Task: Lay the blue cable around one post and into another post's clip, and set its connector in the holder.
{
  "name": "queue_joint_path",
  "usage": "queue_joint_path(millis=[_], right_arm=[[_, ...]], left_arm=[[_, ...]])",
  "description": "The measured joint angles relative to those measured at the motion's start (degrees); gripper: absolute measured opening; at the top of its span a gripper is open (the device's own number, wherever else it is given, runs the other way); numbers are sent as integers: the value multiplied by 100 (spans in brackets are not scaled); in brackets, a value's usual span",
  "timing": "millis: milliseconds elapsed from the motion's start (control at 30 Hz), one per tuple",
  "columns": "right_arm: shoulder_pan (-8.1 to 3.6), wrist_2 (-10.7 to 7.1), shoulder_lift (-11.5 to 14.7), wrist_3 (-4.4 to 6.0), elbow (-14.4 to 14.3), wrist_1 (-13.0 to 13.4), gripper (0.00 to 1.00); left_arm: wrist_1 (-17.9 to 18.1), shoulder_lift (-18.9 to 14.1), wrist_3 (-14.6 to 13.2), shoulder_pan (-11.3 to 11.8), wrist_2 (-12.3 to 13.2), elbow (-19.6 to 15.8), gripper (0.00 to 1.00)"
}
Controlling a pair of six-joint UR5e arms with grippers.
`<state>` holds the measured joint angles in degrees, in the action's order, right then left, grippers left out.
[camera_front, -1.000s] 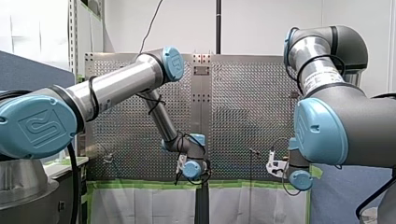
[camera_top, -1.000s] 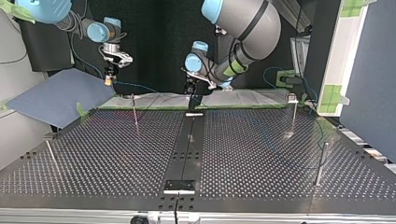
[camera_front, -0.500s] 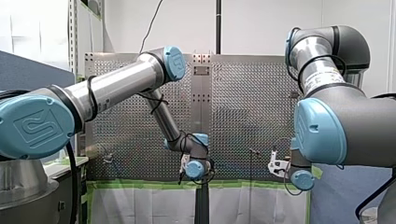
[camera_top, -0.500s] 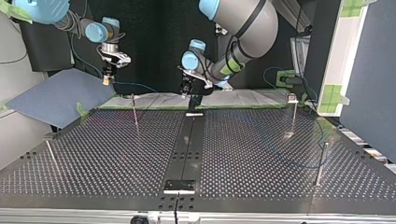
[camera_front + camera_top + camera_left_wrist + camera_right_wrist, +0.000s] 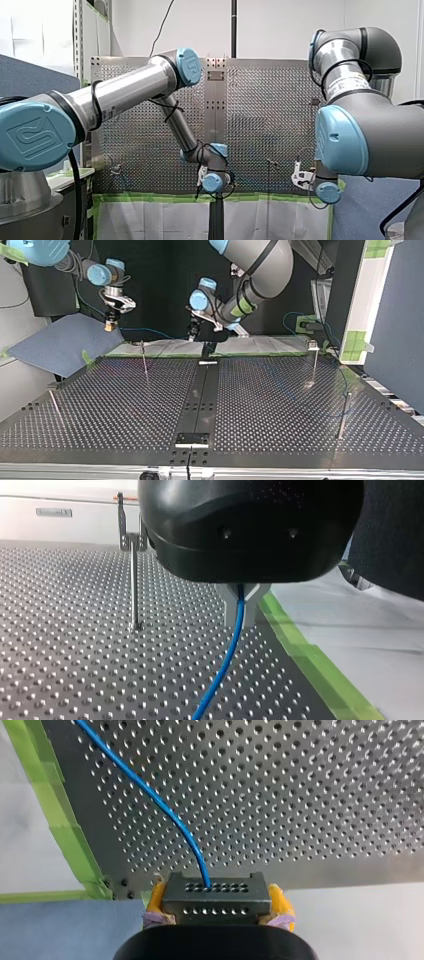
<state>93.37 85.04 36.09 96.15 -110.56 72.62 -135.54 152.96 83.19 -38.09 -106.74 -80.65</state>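
The blue cable (image 5: pixel 150 795) ends in a black connector (image 5: pixel 215 895), and my right gripper (image 5: pixel 216 912) is shut on that connector with its yellow pads (image 5: pixel 281 902). In the top view this gripper (image 5: pixel 108 326) hangs above the table's far left corner. My left gripper (image 5: pixel 240 602) is shut on the blue cable (image 5: pixel 225 665), which drops from its fingers to the table. It hangs over the far edge near the middle (image 5: pixel 192 334). From there the cable trails towards a post (image 5: pixel 345 415) at the top view's right.
Thin posts stand on the perforated table: one (image 5: pixel 144 360) at the far left, one (image 5: pixel 54 405) at the near left, one with a clip (image 5: pixel 314 362) at the far right. A small holder (image 5: pixel 192 440) sits at the near middle. Green tape (image 5: pixel 65 830) edges the table.
Both grippers have shifted towards the top view's left, the left one further and slightly upward. Each keeps its hold.
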Motion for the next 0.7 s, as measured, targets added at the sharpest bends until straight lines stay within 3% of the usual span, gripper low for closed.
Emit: queue_joint_path(millis=[333,700], right_arm=[[-215,-177,0,-64,147,-55,0],[-297,-674,-1,-137,291,-135,0]], left_arm=[[1,-2,60,-167,-15,11,0],[-53,-2,192,-360,-82,185,0]])
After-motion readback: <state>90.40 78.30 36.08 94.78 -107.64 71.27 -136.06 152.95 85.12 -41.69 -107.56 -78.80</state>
